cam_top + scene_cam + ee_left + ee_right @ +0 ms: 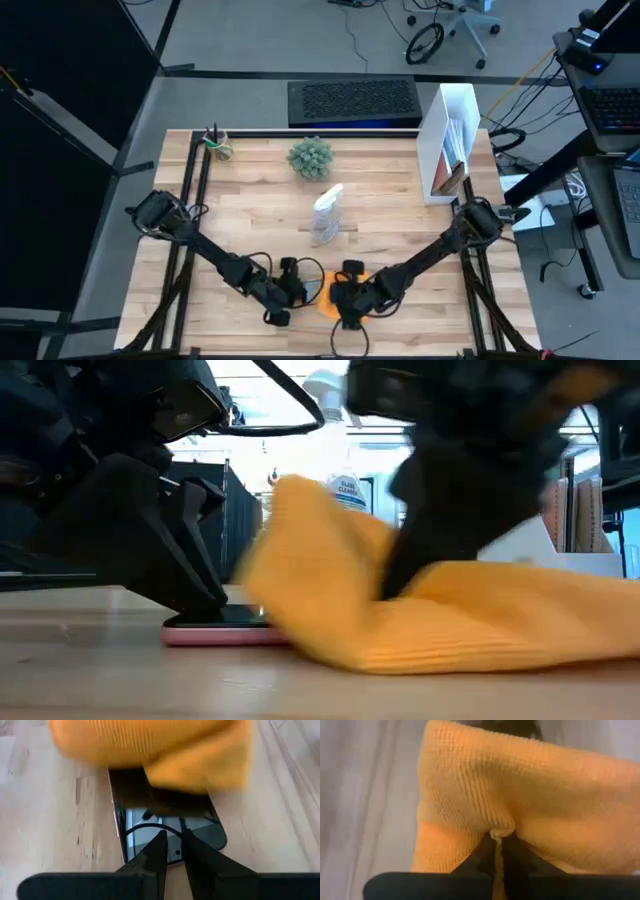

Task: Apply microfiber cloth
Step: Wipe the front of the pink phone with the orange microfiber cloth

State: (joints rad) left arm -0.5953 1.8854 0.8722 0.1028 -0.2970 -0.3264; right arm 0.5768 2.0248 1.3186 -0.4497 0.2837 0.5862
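The orange-yellow microfiber cloth (460,620) lies bunched over one end of a black smartphone (200,827), which lies flat on the wooden table near its front edge. The phone's other end (210,628) sticks out from under the cloth. My left gripper (174,840) is shut, its tips on the phone's bare end. My right gripper (499,837) is shut on the cloth. In the high view the two grippers (287,293) (345,300) stand close together with the cloth (320,290) between them. My left gripper presses its shut fingertips (161,845) down on the phone's screen near its uncovered end (175,854), slanting down from the table's left. The phone stays flat on the table. My right gripper pinches a raised fold of the cloth (501,831) between its two fingers, coming from above at a slant from the table's right. How many layers it has, I cannot tell. The cloth's lower part (400,650) rests on the table and the phone.
A clear spray bottle (328,215) stands mid-table behind the grippers. A small green plant (310,157) and a pen cup (216,145) stand at the far edge. A white file box (450,140) is at the far right. Bare wood (240,215) lies on either side.
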